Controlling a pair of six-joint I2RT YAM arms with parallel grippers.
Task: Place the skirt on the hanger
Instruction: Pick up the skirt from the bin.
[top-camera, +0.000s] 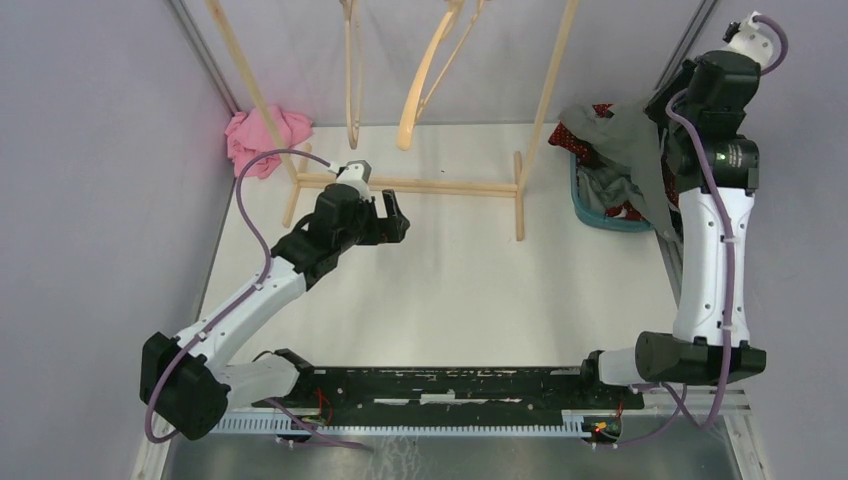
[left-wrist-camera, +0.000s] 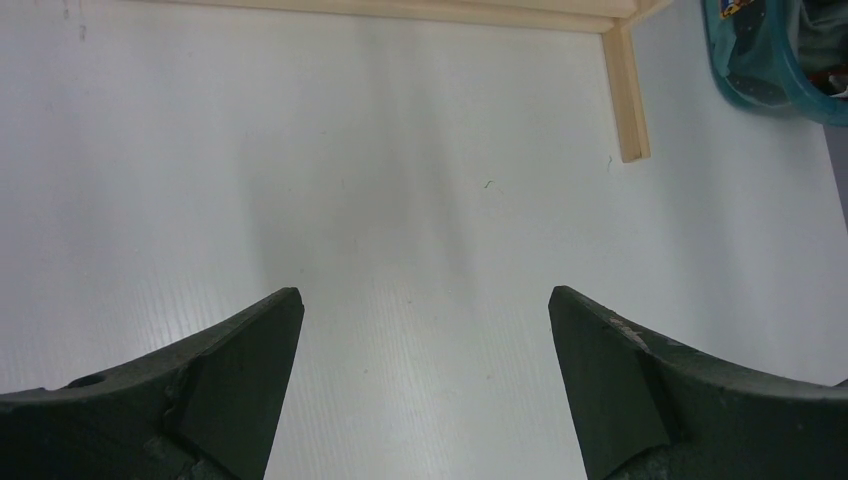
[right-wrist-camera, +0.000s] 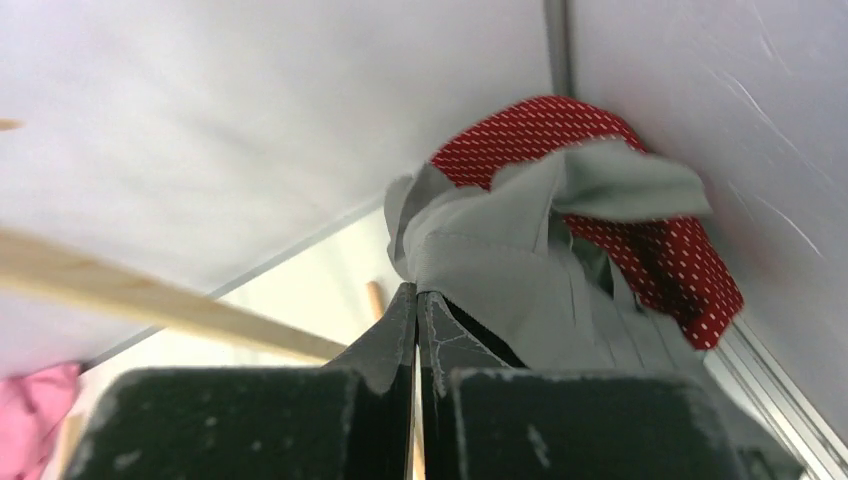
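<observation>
Nearest, left gripper (left-wrist-camera: 425, 300): hangs low over the table (left-wrist-camera: 400, 150), jaws spread wide, gripping nothing. Farther off at the right, right gripper (right-wrist-camera: 415, 297): jaws pressed together, pinching a fold of the grey skirt (right-wrist-camera: 500, 270), lifted above the basket (top-camera: 600, 218), cloth trailing down from the tips. Beyond, leftward of that grip, hangers (top-camera: 412, 118) on the rack (top-camera: 450, 185). Likely calls for a leftward carry: right arm at the skirt, left arm closer to the hangers.

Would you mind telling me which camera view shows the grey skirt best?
The right wrist view: the grey skirt is close up, pinched in the shut right gripper. The top view shows it hanging beside the arm over the basket. The left wrist view shows mostly the table, with part of the rack and the basket's corner.
</observation>
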